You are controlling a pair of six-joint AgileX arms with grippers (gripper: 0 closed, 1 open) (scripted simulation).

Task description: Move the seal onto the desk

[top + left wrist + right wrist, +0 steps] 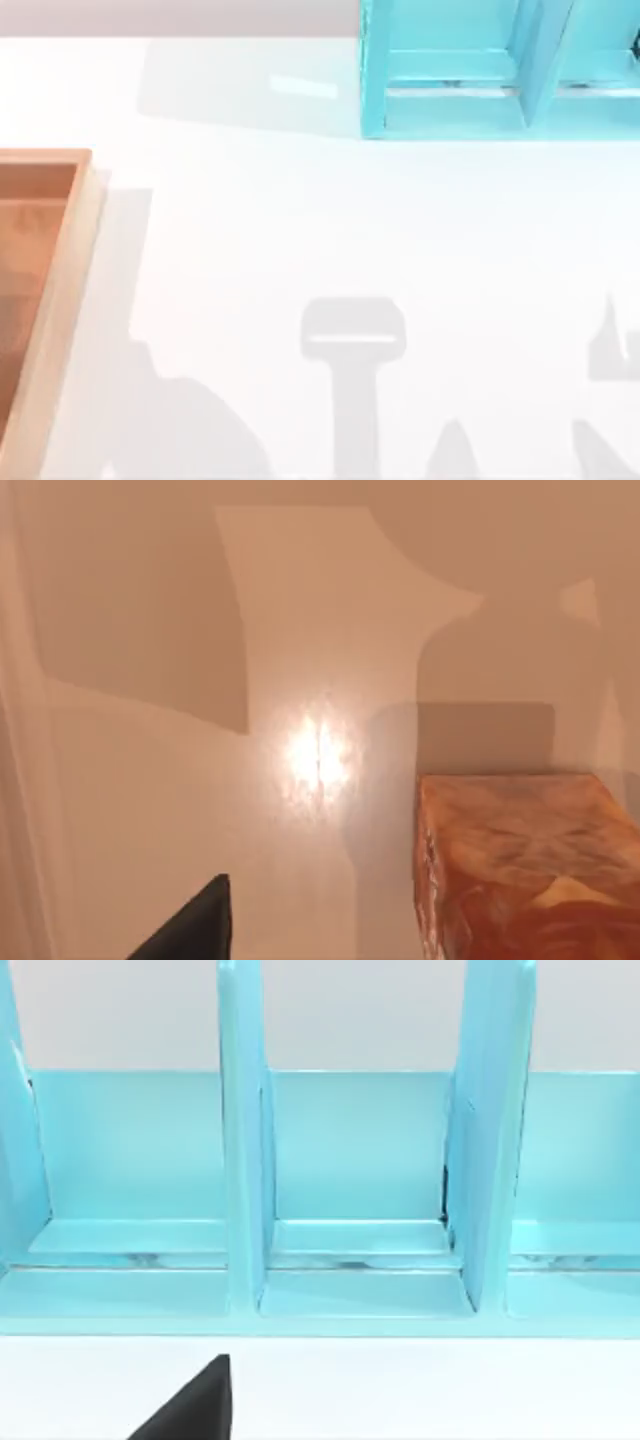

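Along the bench's (330,230) left edge sits an orange-brown wooden tray (60,300), its rim running down toward the near-left corner. Cyan shelf unit (500,75) stands at the far edge, right of centre, its upright dividers facing the open white surface. Grey arm shadows fall across the near part of the bench.

Left wrist view: seal (525,865), orange-brown and glossy with a marbled look, stands on a smooth pale surface washed in warm light, a bright glare spot just beside it. Whether that surface is the tray floor or the bench, cannot tell. One dark fingertip of the left end effector (195,925) shows apart from the seal, not touching it; released or clenched, cannot tell.

Right wrist view: shelf unit's compartments seen head-on across a strip of white bench. One dark fingertip of the right end effector (195,1405) shows over the bench; its state, cannot tell.
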